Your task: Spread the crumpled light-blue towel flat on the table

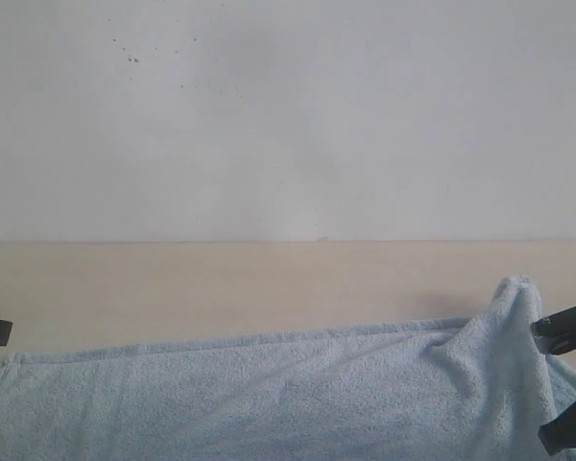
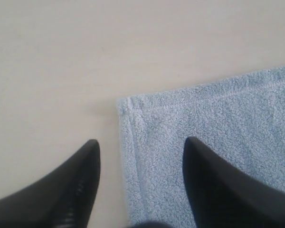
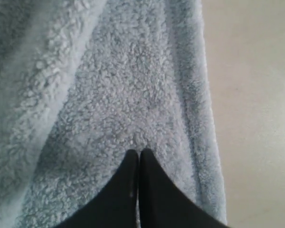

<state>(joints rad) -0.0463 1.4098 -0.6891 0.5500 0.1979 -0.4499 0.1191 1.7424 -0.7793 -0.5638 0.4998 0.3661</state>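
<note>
- We see the towel [image 1: 269,394] lying mostly flat along the near part of the desk [image 1: 221,288], with its far hem running nearly straight.
- At the right end the cloth rises in a peak beside the right tool [image 3: 138,152], whose tips are pressed together and appear to pinch the pile.
- The left tool [image 2: 142,141] is spread wide and holds nothing. One tip is over bare desk, the other over the towel's flat corner.

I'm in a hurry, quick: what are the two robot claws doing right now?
Left gripper: open, holding nothing.
Right gripper: closed, pinching the towel.
</note>
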